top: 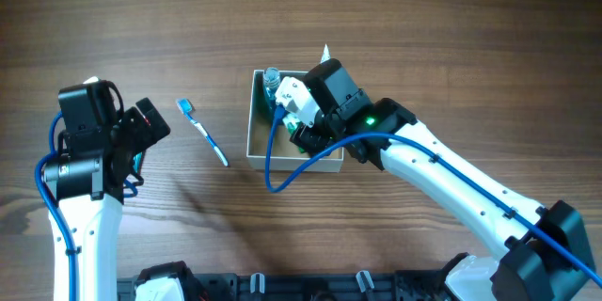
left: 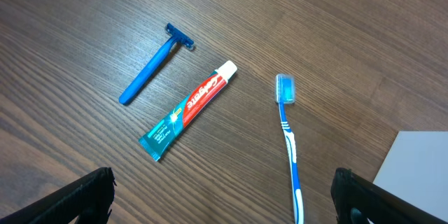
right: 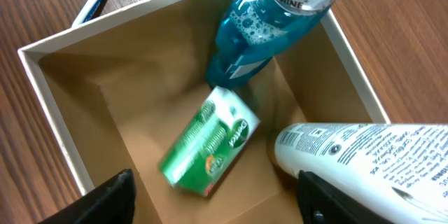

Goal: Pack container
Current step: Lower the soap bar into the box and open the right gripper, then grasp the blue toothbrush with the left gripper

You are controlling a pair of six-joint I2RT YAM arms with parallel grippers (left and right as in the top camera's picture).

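Three items (right: 210, 143) in the container (right: 63, 105), razor (left: 155, 64), toothpaste (left: 187, 110), toothbrush (left: 289, 136) unpacked on counter (left: 350, 28); left and right jaws wide, empty; next: left jaws straddle toothbrush handle.

Overhead, the right tool (top: 303, 122) hides most of the inside of the container (top: 252, 124); in the right wrist view, the mouthwash bottle (right: 260, 33) and the white tube (right: 364, 159) run off-frame.

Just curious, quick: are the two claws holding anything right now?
Left gripper: open, holding nothing.
Right gripper: open above the container, nothing clamped between its fingers.
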